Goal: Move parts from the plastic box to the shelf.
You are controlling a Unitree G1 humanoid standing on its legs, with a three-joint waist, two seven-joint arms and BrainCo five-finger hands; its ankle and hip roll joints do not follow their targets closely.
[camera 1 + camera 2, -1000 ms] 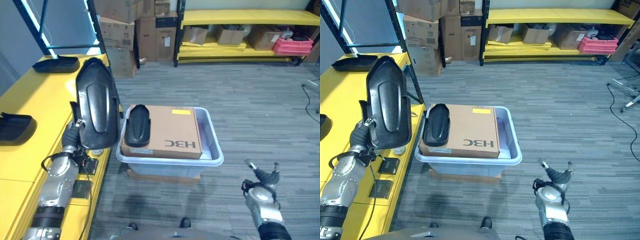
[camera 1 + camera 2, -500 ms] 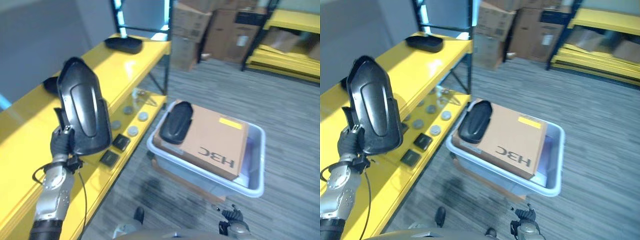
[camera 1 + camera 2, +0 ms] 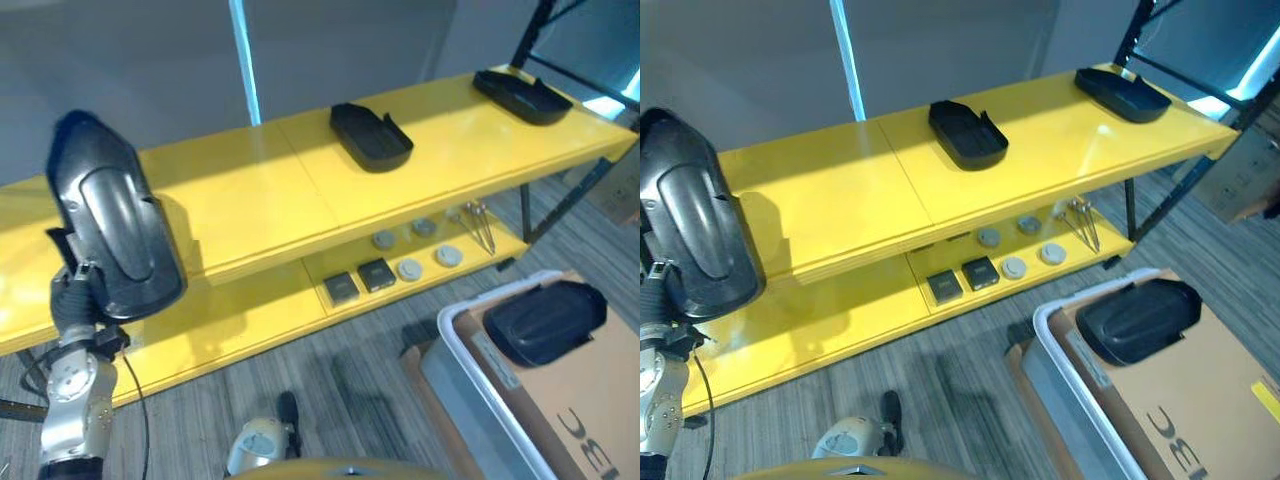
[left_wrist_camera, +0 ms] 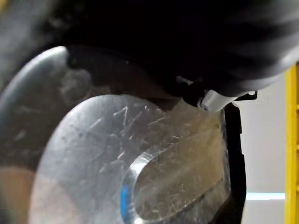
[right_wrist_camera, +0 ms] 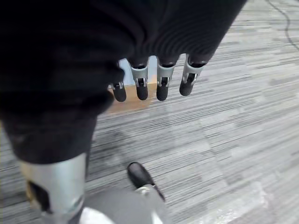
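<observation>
Left hand (image 3: 72, 305) clamped round the base of a large black part (image 3: 108, 228), held upright in front of the yellow shelf (image 3: 260, 190), not yet set down. Two parts (image 3: 369, 136) already lie on the shelf top. One more part (image 3: 545, 320) sits on the cardboard in the plastic box (image 3: 470, 375), right of the shelf. Right hand (image 5: 154, 79) hangs with fingers straight, holding nothing.

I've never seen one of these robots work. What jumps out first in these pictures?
The big glossy black part held upright in the left robot hand, in front of the long yellow shelf. Two more black parts already lie on the shelf top. Another rests on a cardboard box inside the plastic box, lower right.
</observation>
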